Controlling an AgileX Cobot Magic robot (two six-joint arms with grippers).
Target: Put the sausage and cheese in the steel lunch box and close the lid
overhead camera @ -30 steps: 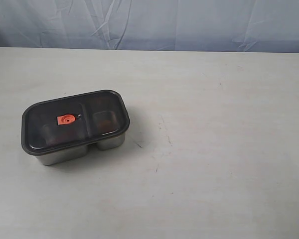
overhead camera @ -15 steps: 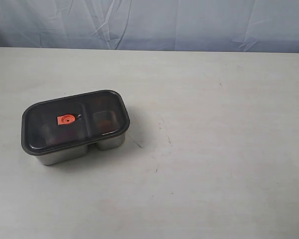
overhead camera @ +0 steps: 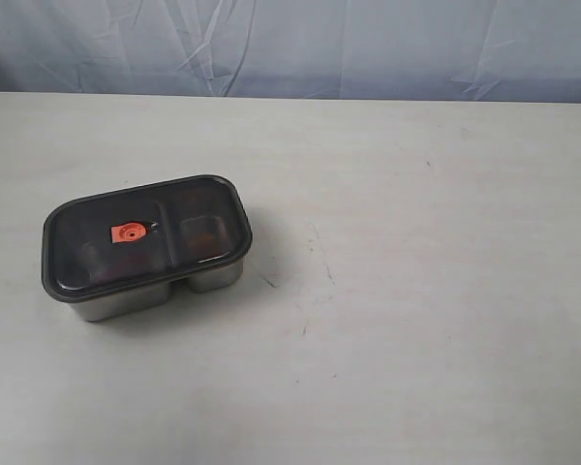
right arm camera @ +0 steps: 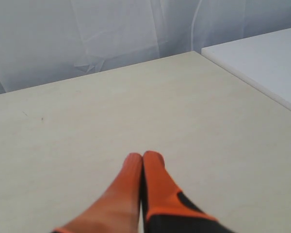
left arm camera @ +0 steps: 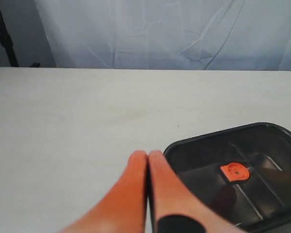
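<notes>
Left gripper (left arm camera: 147, 154) jaws pressed together, empty. Right gripper (right arm camera: 142, 156) the same. Lunch box (overhead camera: 126, 302) sits left on the table (overhead camera: 416, 291) with the lid (overhead camera: 87, 242) seated on it. Its long axis runs left-right, right end angled slightly farther back.

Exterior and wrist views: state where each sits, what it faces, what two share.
Exterior view: raised off the arms, looking down at the table, steel lunch box and lid; no arm shows.
Left wrist view: behind the shut left claw, facing the lid.
Right wrist view: behind the shut right claw, facing the table.
Shared: exterior and left wrist show the lid.
</notes>
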